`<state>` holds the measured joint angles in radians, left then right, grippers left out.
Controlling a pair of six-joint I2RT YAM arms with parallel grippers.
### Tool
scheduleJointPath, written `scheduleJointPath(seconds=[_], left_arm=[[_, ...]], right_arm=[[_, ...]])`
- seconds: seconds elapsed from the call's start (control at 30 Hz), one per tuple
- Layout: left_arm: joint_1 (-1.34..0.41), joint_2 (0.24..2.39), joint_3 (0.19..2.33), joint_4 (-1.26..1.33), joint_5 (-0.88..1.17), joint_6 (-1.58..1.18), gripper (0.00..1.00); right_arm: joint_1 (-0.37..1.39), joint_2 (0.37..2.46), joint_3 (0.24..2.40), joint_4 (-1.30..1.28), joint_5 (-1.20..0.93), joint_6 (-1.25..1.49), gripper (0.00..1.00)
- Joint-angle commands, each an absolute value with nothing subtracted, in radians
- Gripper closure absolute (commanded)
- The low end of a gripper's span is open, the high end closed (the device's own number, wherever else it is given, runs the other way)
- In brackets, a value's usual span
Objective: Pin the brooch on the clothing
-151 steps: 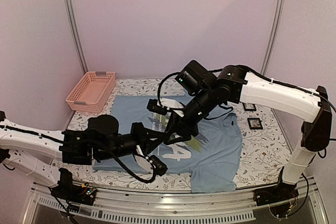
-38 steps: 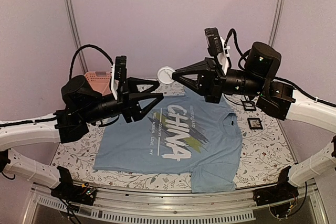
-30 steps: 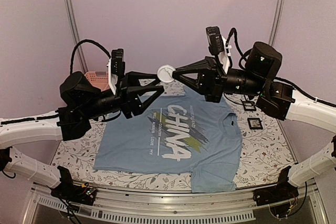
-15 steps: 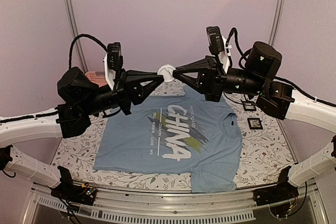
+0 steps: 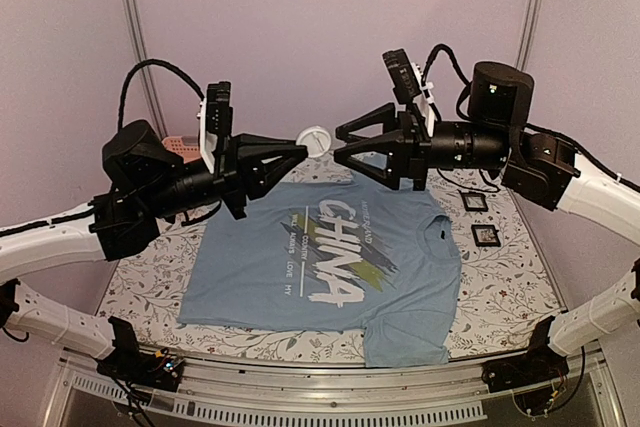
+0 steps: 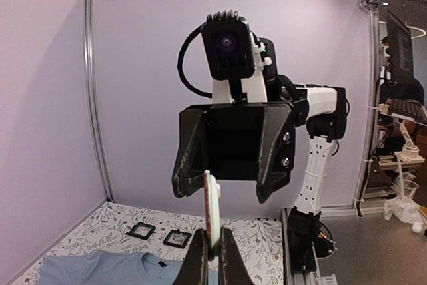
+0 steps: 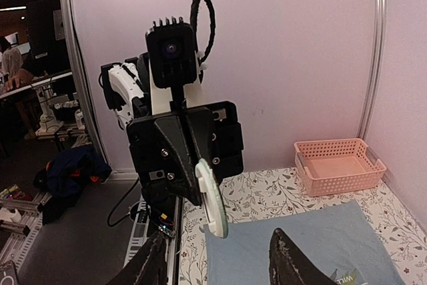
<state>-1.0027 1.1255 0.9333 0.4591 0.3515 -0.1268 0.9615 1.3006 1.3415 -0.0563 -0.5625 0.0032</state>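
Light blue T-shirt lies flat along the table's near edge, "CHINA" print facing up. Two small black frames sit by the right edge, clear of the shirt. In the air above the shirt's far side, the left gripper is pinched tight on the small round brooch. Facing it, just beside the brooch, the right gripper has its fingers spread and holds nothing. A pink basket sits at the far left corner.

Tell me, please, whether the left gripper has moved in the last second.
Yes. The left gripper has moved in a little to the brooch, which it now grips.
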Motion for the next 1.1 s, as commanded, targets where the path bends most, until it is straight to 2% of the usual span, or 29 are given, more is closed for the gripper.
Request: scheduleJointPath(seconds=[0.0, 0.3, 0.5, 0.7, 1.07], left_arm=[[-1.027, 1.111, 0.964, 0.384, 0.32, -0.054, 1.0], [-1.048, 1.13, 0.989, 0.35, 0.33, -0.008, 1.0], [-1.054, 1.135, 0.991, 0.348, 0.332, -0.002, 1.0], [-1.06, 1.141, 0.99, 0.336, 0.328, 0.019, 1.0], [-1.071, 1.132, 0.988, 0.318, 0.327, 0.045, 1.0]], right_arm=[[0.959, 1.315, 1.404, -0.181, -0.584, -0.079, 0.52], [0.958, 1.379, 1.456, -0.192, -0.636, -0.089, 0.59], [0.958, 1.381, 1.458, -0.206, -0.646, -0.091, 0.67], [0.958, 1.369, 1.458, -0.208, -0.652, -0.089, 0.62], [0.957, 1.366, 1.455, -0.237, -0.656, -0.095, 0.66]])
